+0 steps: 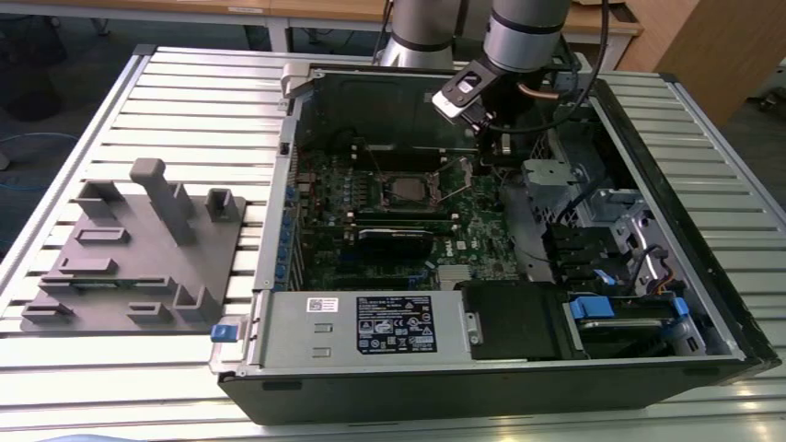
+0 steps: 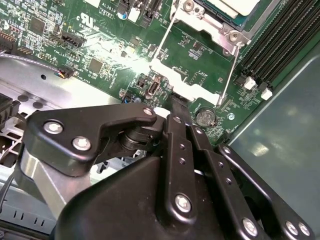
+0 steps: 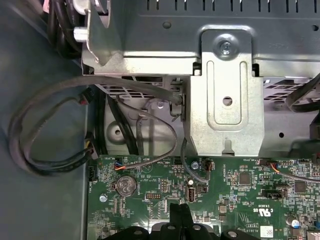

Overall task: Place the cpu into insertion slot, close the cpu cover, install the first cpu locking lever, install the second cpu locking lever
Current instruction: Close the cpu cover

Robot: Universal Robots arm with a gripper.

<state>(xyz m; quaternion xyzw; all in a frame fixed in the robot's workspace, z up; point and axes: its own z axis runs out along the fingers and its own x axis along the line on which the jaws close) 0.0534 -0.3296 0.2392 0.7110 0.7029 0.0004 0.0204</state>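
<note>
The insertion slot [image 1: 406,189] sits on the green board inside the open computer case. In the second wrist view the cpu [image 2: 240,5] shows its pale metal top beside the silvery cpu cover [image 2: 212,25], which stands open. Two thin wire levers [image 2: 229,75] run along the socket's sides; I cannot tell whether they are latched. My gripper [image 1: 489,152] [image 2: 177,102] [image 3: 180,210] hangs low over the board, to the exterior view's right of the socket. It is shut with nothing between its fingers.
A grey power supply box [image 1: 368,322] fills the case's near side. A metal drive cage [image 1: 553,184] [image 3: 225,100] and loose cables [image 3: 45,145] stand close by the gripper. Black memory slots [image 1: 393,216] and a coin cell [image 3: 125,186] are on the board. A grey fixture [image 1: 135,249] lies on the table.
</note>
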